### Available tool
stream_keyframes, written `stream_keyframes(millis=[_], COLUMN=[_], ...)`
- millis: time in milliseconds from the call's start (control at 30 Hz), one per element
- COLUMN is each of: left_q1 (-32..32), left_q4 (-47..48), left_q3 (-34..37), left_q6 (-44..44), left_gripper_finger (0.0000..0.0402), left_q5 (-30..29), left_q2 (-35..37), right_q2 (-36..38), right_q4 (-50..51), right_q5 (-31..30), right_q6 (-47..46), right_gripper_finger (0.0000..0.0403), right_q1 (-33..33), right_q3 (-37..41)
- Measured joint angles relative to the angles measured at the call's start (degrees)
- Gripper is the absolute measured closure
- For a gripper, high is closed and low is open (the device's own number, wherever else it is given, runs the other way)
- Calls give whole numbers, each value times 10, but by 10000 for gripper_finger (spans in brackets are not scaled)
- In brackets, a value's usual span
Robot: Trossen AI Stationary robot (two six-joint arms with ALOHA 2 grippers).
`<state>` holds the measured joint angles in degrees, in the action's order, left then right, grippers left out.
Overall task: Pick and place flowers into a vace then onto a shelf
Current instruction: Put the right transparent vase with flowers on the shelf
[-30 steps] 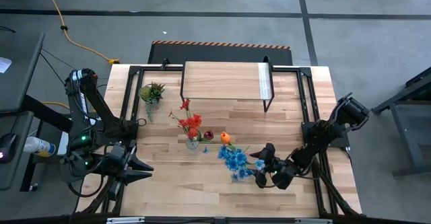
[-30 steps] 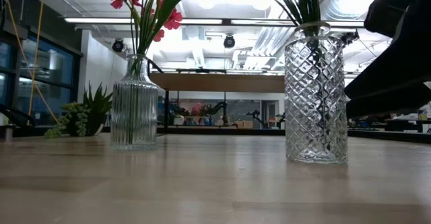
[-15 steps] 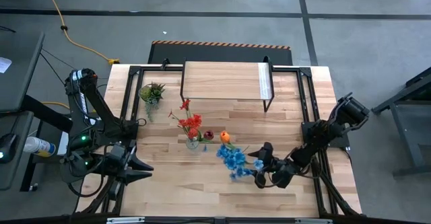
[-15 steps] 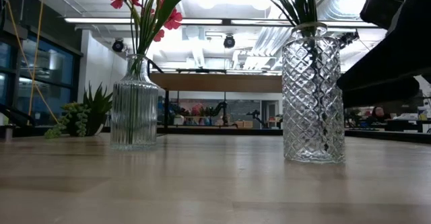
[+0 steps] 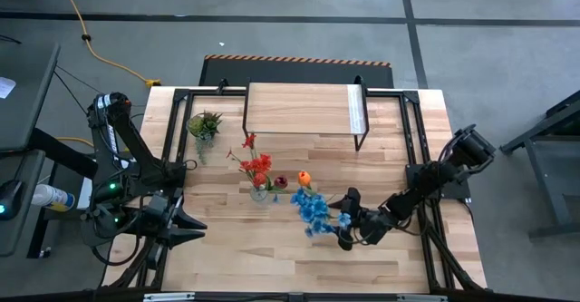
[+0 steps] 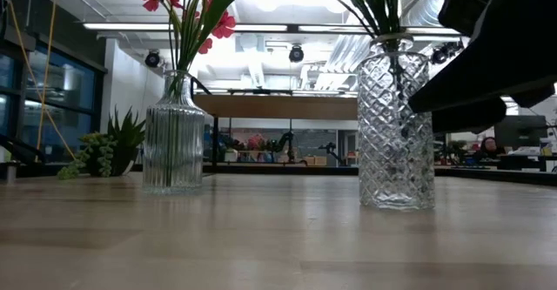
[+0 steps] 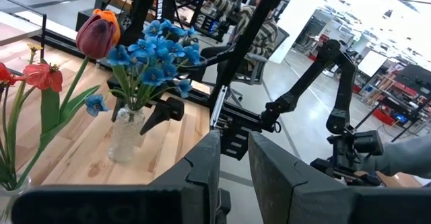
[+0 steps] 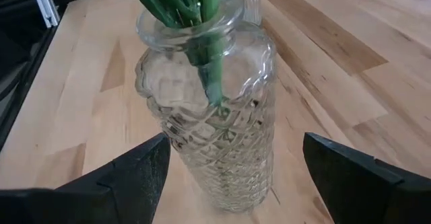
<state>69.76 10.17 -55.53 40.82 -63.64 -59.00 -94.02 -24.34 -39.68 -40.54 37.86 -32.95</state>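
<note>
Near the front edge of the bench (image 5: 227, 257), toward its right side, the right end effector (image 8: 232, 173) is closing in on the diamond-cut glass vase (image 8: 212, 126) that is holding the blue flowers (image 5: 314, 213) and the orange tulip (image 5: 304, 178). Over the last second this arm has been reaching further toward the bench's middle, and the vase has been sliding a little the same way across the low view, so the fingers may already be nudging it. The fingers (image 8: 128, 173) are standing wide apart, one on each side of the glass body, not yet squeezing it; in the right wrist view the vase is sitting squarely between them, upright, with the green stems bunched in its neck.

That suggests the flower-loading part for this vase is done and the carry to the shelf (image 5: 304, 110), which is standing along the bench's back edge, is what is starting. The ribbed vase (image 6: 174, 133) with the red flowers (image 5: 257, 164) is standing just beside, closer to the middle, still on the bench, well short of the shelf.

The left end effector (image 7: 232, 167) is waiting near the front left corner, its fingers drawn nearly together and holding nothing.
</note>
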Motion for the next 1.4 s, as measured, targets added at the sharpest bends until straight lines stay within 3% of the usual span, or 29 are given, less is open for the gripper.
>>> stream_keyframes(millis=[700, 1100, 1400], left_q1=[0, 0, 0], left_q4=[3, 2, 3], left_q3=[0, 0, 0], left_q6=[-1, -2, -2], left_gripper_finger=[289, 289, 289], left_q5=[-1, -1, -1], left_q2=[0, 0, 0], right_q2=[-2, -101, -111], right_q4=[-34, -180, -201], right_q5=[27, 39, 25], right_q6=[22, 22, 36], right_gripper_finger=[75, 75, 85], right_q1=[-35, -43, -43], right_q3=[0, 0, 0])
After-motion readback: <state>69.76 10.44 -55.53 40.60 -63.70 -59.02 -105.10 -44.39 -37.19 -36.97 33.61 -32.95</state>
